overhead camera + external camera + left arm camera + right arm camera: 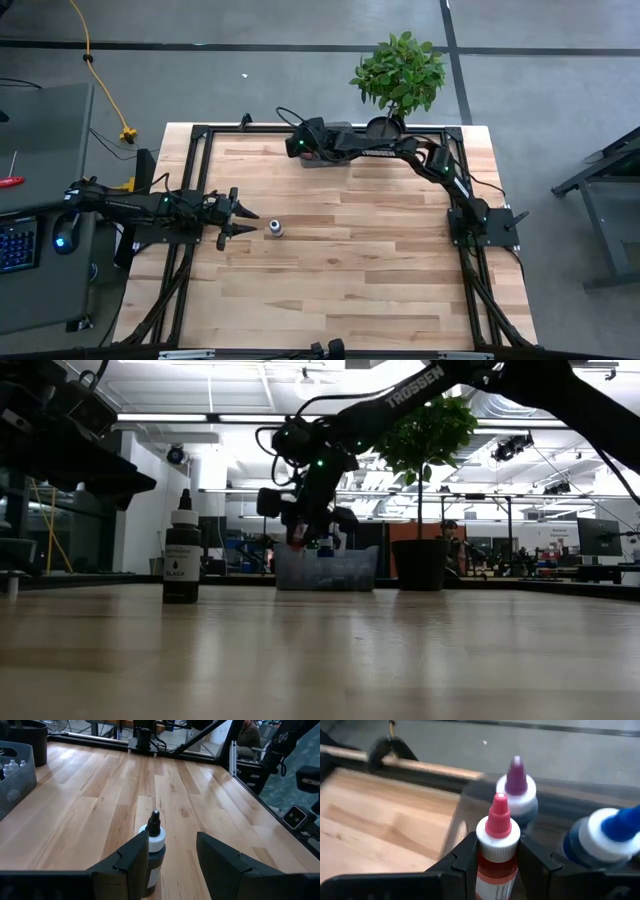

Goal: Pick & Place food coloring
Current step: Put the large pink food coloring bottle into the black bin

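A red food coloring bottle with a pink cap and white collar sits between the fingers of my right gripper, at the left end of the grey tray by the far edge. That gripper is shut on the bottle. Purple-capped and blue-capped bottles stand in the tray behind it. A black-labelled bottle stands upright on its base on the table. My left gripper is open just left of it, the fingers short of it. My right gripper pinches the red bottle's body just below the white collar, one finger on each side. The fingers come slanting down from the table's right. The bottle is upright. The fingers hide its lower part, so I cannot tell whether its base is lifted clear.
A potted green plant stands at the far edge right of the tray. More small white-topped bottles show inside the tray. A black frame rail runs round the table. Bare wood lies across the middle and the near half.
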